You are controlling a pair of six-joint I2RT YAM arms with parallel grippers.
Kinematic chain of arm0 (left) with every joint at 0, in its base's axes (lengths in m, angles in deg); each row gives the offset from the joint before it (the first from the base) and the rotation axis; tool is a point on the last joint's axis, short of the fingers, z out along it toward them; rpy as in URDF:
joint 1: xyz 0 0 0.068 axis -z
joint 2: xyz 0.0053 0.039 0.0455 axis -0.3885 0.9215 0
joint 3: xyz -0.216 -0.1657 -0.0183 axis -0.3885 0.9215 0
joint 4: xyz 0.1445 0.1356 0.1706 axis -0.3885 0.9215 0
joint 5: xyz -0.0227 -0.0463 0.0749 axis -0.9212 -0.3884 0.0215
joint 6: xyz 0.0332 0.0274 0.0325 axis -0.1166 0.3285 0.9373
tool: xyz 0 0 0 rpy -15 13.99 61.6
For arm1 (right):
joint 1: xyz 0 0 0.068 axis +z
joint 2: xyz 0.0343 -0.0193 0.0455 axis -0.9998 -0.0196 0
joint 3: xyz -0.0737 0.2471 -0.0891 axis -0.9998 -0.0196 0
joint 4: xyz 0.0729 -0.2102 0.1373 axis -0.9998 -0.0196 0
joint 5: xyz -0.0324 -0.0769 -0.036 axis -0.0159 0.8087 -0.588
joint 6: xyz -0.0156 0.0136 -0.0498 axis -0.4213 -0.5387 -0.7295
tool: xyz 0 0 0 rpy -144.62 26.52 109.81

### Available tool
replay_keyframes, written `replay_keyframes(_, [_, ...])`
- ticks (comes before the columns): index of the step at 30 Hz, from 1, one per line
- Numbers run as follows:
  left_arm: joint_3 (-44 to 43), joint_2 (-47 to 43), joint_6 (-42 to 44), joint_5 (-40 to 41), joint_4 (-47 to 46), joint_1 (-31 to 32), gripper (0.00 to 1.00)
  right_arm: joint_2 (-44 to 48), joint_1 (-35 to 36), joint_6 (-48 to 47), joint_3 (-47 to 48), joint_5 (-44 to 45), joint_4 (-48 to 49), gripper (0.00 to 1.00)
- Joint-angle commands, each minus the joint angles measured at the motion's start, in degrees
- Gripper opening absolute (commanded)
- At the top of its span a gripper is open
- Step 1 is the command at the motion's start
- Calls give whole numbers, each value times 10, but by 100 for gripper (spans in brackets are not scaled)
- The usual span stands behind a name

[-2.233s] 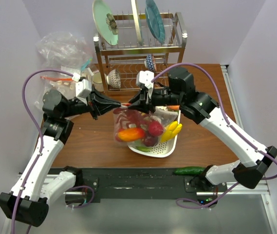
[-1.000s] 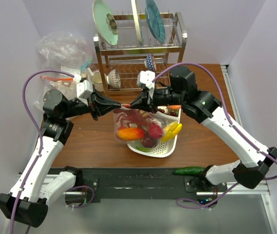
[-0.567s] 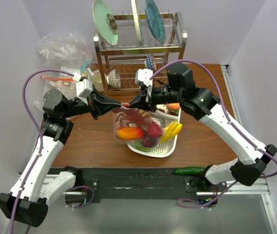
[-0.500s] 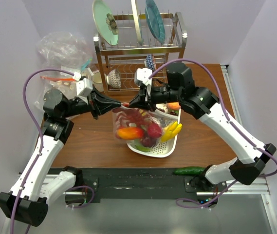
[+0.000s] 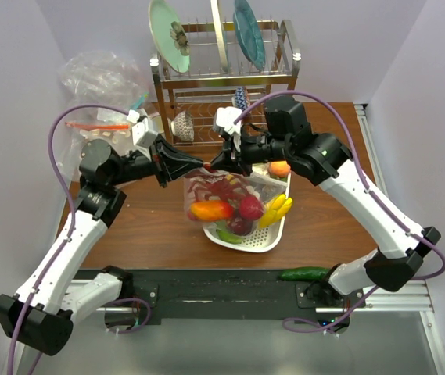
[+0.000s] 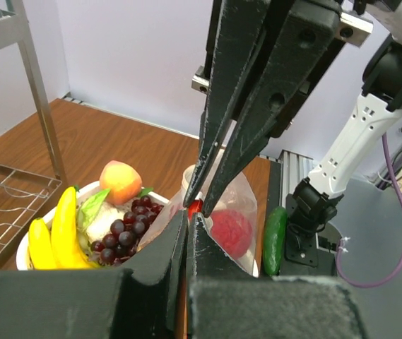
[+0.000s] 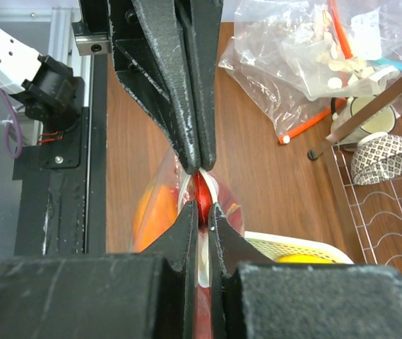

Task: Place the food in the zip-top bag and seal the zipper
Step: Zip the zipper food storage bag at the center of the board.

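The zip-top bag (image 5: 224, 200) hangs in the air over the white tray (image 5: 249, 242), with a red lobster, an orange pepper (image 5: 210, 209) and a red fruit (image 5: 249, 207) inside. My left gripper (image 5: 199, 166) and right gripper (image 5: 213, 164) meet tip to tip, both shut on the bag's mouth edge at the zipper (image 7: 188, 192). A small red piece (image 7: 202, 191) sits on that edge between the two sets of fingertips. In the left wrist view my left gripper (image 6: 188, 216) pinches the bag (image 6: 239, 201) just under the right fingers (image 6: 218, 183). A peach (image 5: 279, 169) lies in the tray.
Yellow bananas (image 5: 277, 209), dark grapes (image 6: 119, 233) and pale green cabbage stay in the tray. A green cucumber (image 5: 303, 273) lies at the table's near edge. A metal dish rack (image 5: 226, 86) stands at the back, with a bulky clear bag (image 5: 101, 82) at the back left.
The left arm has kept its height and its wrist has swung right. The right wrist has shifted slightly toward the back. The bag has moved with them; the left grip on it is unchanged, while the right gripper has closed.
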Motion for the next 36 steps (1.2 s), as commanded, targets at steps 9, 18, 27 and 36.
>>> replay_keyframes(9, [-123, 8, -58, 60, -90, 24, 0, -12, 20, 0, 16, 68, -96, 0])
replay_keyframes(18, [-109, 29, -175, 56, -228, 26, 0, -50, 25, 0, 28, 53, -129, 0])
replay_keyframes(27, [-76, 33, -202, 68, -270, 38, 0, -75, 25, 15, 25, 43, -96, 0])
replay_keyframes(36, [-97, 27, -150, 70, -205, 39, 0, -6, 21, 54, -2, 72, -7, 0])
